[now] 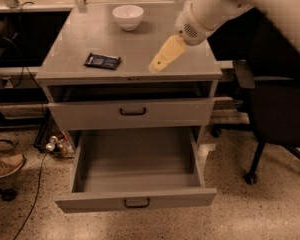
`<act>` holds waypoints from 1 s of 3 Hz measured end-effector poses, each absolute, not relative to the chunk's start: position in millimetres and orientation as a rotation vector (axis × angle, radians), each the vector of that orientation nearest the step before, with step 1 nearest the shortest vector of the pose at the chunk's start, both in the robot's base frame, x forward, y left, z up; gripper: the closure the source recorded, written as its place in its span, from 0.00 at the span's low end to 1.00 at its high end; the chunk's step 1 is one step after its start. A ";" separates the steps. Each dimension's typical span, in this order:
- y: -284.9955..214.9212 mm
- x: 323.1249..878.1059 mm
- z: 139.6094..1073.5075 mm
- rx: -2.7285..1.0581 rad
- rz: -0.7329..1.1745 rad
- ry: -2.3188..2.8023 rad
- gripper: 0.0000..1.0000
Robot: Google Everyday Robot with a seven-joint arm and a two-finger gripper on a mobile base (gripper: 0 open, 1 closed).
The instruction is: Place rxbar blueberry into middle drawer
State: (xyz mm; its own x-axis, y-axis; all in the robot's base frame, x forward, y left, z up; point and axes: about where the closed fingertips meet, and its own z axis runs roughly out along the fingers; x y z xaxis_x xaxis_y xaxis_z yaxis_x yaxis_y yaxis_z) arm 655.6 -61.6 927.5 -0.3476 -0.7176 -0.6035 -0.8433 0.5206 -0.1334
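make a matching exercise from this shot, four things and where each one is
Things:
1. rxbar blueberry
2. white bowl
3. middle drawer
4. gripper

Places or states:
a. pulled open, below the other drawer front
b. at the back of the cabinet top
c. above the cabinet top near its front edge, right of the bar
d. lying flat at the front left of the cabinet top

Pairs: 1-d, 2-b, 3-a, 4-c

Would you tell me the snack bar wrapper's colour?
The rxbar blueberry is navy-black, faintly printed, in the camera view; the gripper hangs right of it.
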 end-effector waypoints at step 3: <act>36.3 730.2 885.2 -1.313 0.305 2.061 0.00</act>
State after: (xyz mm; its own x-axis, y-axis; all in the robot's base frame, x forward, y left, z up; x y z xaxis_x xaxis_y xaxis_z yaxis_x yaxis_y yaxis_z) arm 730.2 36.3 885.2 -0.2730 -0.7158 -0.6427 -0.8713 0.4671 -0.1502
